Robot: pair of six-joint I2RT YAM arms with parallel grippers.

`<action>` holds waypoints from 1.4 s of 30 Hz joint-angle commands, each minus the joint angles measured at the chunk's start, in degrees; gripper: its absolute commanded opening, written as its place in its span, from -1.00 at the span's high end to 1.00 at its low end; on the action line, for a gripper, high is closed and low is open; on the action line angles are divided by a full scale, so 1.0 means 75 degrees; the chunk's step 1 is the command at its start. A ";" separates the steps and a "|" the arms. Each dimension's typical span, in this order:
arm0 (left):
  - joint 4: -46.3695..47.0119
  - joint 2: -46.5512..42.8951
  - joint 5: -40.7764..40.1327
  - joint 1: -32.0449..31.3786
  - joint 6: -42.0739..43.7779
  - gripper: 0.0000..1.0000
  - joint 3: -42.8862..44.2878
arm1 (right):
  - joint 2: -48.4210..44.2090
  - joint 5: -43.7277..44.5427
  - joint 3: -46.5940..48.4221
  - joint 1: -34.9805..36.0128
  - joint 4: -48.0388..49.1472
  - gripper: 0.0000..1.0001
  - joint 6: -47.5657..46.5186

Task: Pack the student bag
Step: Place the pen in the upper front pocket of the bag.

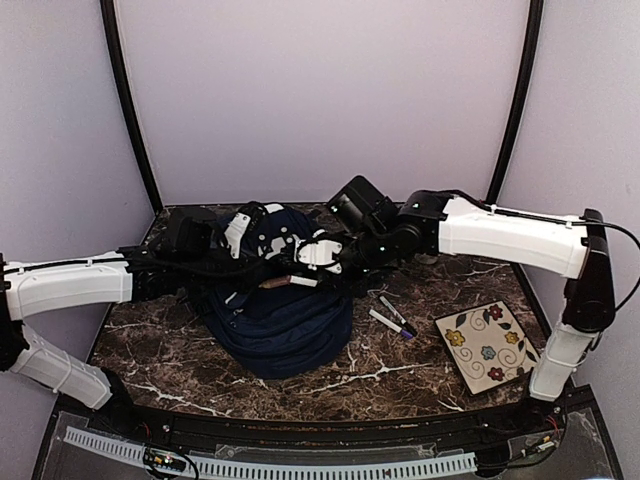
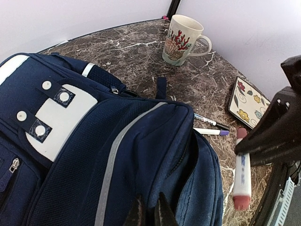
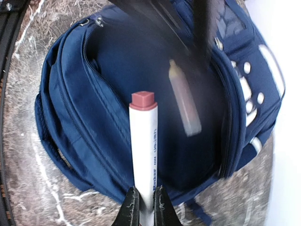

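Observation:
The navy student bag (image 1: 285, 335) lies in the middle of the table with its main compartment open. It fills the left wrist view (image 2: 70, 155), white slotted patch up. My left gripper (image 2: 147, 214) is shut on a fold of fabric at the edge of the bag's opening. My right gripper (image 3: 144, 207) is shut on a white marker with a red cap (image 3: 143, 150), held over the open compartment (image 3: 155, 70). The marker also shows in the left wrist view (image 2: 242, 174) and top view (image 1: 285, 283). A blurred second marker (image 3: 185, 103) shows in the compartment.
Two markers (image 1: 390, 315) lie on the marble right of the bag, also in the left wrist view (image 2: 211, 128). A flowered square plate (image 1: 487, 345) sits at front right. A white mug with coral print (image 2: 181, 40) stands at back right.

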 commanded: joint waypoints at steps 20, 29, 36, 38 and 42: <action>0.0135 -0.0752 0.0373 0.0178 0.0038 1.00 0.0372 | 0.1989 0.3678 -0.0401 0.1330 0.3956 0.92 -0.3628; 0.0081 -0.0816 0.0390 0.0191 0.0015 1.00 0.0378 | 0.2817 0.4110 -0.0356 0.0989 0.6036 0.75 -0.4467; 0.0017 -0.0953 0.0254 0.0215 0.0066 1.00 0.0259 | 0.2443 0.4568 -0.0294 0.0958 0.6972 0.30 -0.4222; 0.0044 -0.0974 0.0246 0.0226 0.0073 1.00 0.0229 | 0.2241 0.4411 -0.0349 0.0975 0.6542 0.29 -0.3957; 0.0053 -0.0986 0.0209 0.0245 0.0101 1.00 0.0226 | 0.1770 0.4072 -0.0864 0.1078 0.5937 0.28 -0.3614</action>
